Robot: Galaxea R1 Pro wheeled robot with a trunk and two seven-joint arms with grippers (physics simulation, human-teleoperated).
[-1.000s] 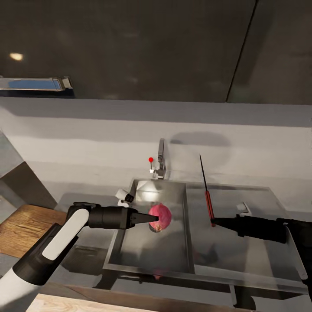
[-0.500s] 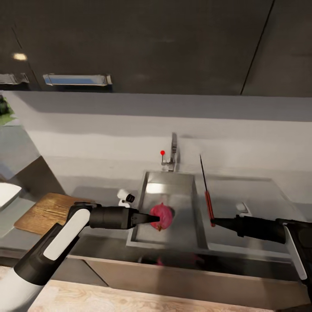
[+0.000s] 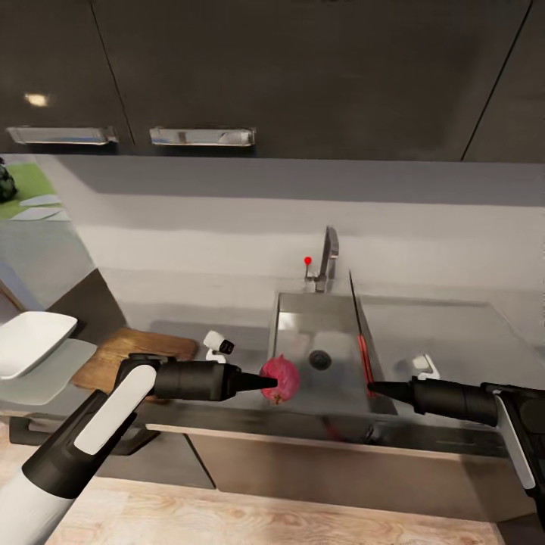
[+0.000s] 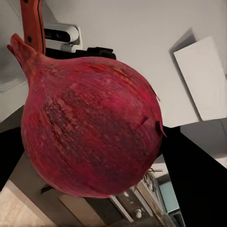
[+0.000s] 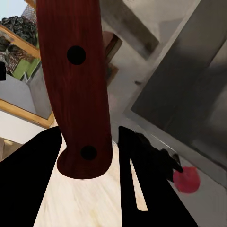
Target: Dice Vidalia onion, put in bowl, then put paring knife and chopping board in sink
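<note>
2 grippers keep onion (image 3: pixel 281 379) and knife (image 3: pixel 361 342), view shifted, bowl (image 3: pixel 30 342) appeared.

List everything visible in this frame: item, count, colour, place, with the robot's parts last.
Vidalia onion: 1, pinkish-red, held at the sink's front edge.
Paring knife: 1, red handle, dark blade, held upright.
Sink: 1, steel, centre.
Faucet: 1, chrome, red knob, behind sink.
Chopping board: 1, brown, countertop left.
Bowl: 1, white, far left.
Countertop: 1, grey.
Cabinets: dark, overhead.
Left gripper: black, holding onion.
Right gripper: black, holding knife.
</note>
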